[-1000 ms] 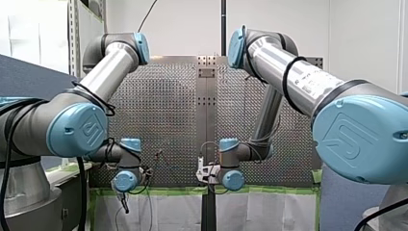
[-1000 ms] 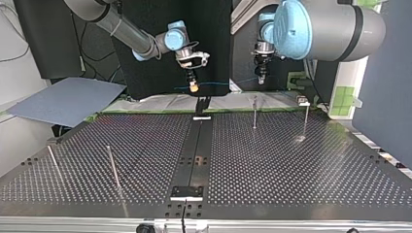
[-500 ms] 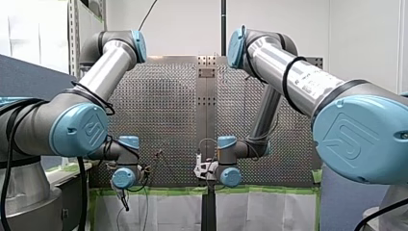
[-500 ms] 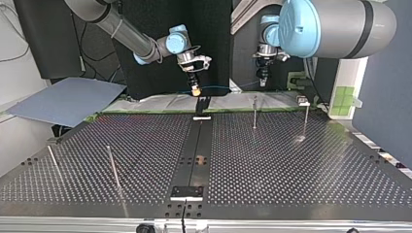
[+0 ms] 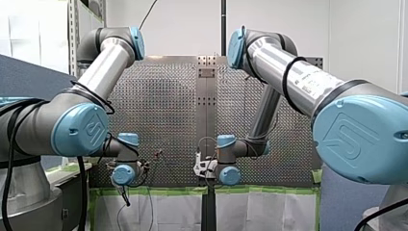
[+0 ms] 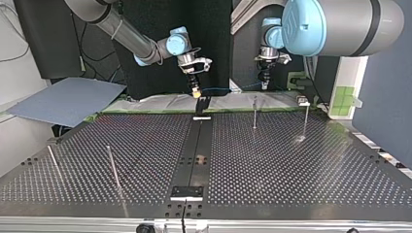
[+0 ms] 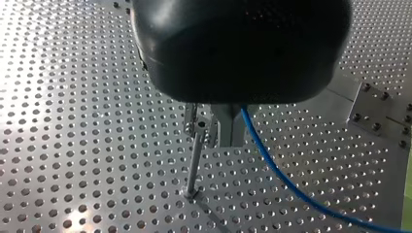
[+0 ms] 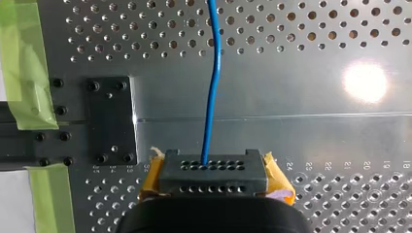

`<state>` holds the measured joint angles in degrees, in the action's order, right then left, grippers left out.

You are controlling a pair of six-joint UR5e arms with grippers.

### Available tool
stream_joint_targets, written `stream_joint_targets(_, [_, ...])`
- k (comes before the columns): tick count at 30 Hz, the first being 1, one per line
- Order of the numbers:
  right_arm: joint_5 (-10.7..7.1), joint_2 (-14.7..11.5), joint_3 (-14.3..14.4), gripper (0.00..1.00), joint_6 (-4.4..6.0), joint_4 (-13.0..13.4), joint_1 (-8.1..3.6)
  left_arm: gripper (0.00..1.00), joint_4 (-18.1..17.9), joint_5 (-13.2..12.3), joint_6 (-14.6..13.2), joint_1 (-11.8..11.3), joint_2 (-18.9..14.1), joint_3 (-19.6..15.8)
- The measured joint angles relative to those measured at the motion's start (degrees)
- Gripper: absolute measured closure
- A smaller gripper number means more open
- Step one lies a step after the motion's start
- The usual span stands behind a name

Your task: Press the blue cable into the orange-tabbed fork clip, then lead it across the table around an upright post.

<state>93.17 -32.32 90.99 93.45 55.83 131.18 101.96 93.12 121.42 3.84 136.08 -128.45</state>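
Observation:
The thin blue cable (image 6: 228, 88) hangs above the table's far edge between both grippers. My right gripper (image 6: 196, 91), with yellow pads, is shut on it; in the right wrist view the cable (image 8: 214, 77) runs straight ahead from the gripper (image 8: 214, 167). My left gripper (image 6: 265, 85) is shut on the cable too; the cable (image 7: 277, 174) leaves its metal fingers (image 7: 228, 128) and trails off to one side. An upright post (image 7: 193, 165) stands right beside those fingers, also seen as the post (image 6: 254, 114). I cannot make out the orange-tabbed clip for certain.
More thin posts stand on the perforated table: a post (image 6: 305, 119) at the top view's right and two posts (image 6: 112, 167) at its left. A black centre rail (image 6: 197, 145) crosses the table. Green tape (image 8: 22, 63) and a black bracket (image 8: 109, 119) lie under my right gripper.
In the top view both grippers have shifted a little to the right with the cable held between them. My right gripper has also come slightly higher.

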Motion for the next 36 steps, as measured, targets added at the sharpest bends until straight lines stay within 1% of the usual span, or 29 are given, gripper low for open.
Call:
stream_joint_targets(5, [-0.10, 0.07, -0.49, 1.00, 0.00, -0.07, 0.00, 1.00, -0.04, -0.70, 0.93, -0.42, -0.06, 0.17])
stream_joint_targets(9, [-0.23, 0.10, -1.17, 1.00, 0.00, -0.40, 0.04, 1.00, -0.02, -0.86, 0.88, -0.64, -0.61, 0.10])
stream_joint_targets(13, [-0.28, 0.18, -1.67, 1.00, 0.00, -0.64, 0.07, 1.00, 0.12, -1.19, 0.67, -0.77, -2.41, 0.02])
stream_joint_targets(17, [-0.33, 0.27, -2.05, 1.00, 0.00, -0.84, 0.11, 1.00, 0.71, -1.50, 1.14, -0.82, -4.56, 0.03])
stream_joint_targets(20, [-0.34, 0.34, -2.19, 1.00, 0.00, -1.00, 0.09, 1.00, 0.88, -1.51, 1.35, -0.89, -5.31, 0.05])
stream_joint_targets(30, [-0.35, 0.49, -2.25, 1.00, -0.01, -1.65, 0.00, 1.00, 0.70, -0.68, 1.67, -1.42, -5.52, -0.43])
stream_joint_targets(36, [-0.35, 0.64, -2.25, 1.00, -0.01, -1.61, -0.07, 1.00, 0.83, -1.20, 2.04, -1.70, -5.46, 0.02])
